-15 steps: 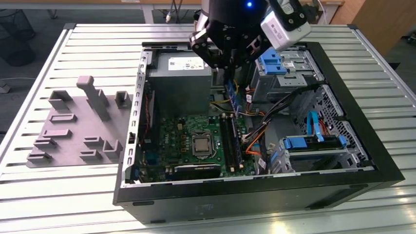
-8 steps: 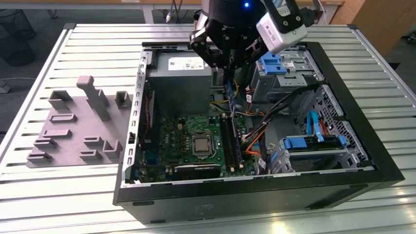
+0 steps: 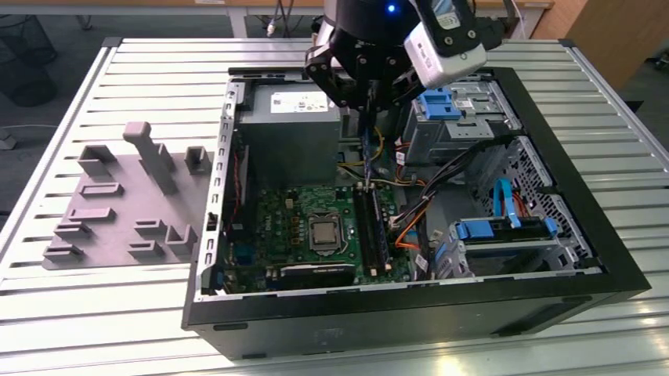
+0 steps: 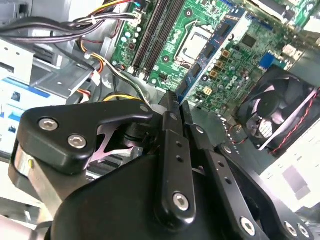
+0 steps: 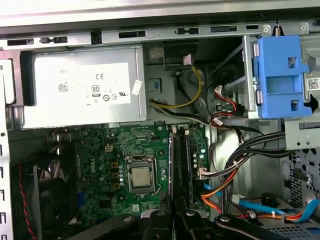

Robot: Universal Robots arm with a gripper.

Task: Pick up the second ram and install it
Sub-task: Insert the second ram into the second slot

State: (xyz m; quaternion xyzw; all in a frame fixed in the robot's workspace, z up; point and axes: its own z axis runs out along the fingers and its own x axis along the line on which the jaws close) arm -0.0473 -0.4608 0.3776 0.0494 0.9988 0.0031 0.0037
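Tool clenched on the second ram, a thin strip seen edge-on, hanging over the open computer case set on the counter, just right of the grey power supply. Long axis of the stick running far to near, seemingly parallel to the black memory slots on the motherboard. Slots lying below the stick and somewhat nearer; stick not yet seated. Fingers drawn close together in both wrist views, pointing down at the board.
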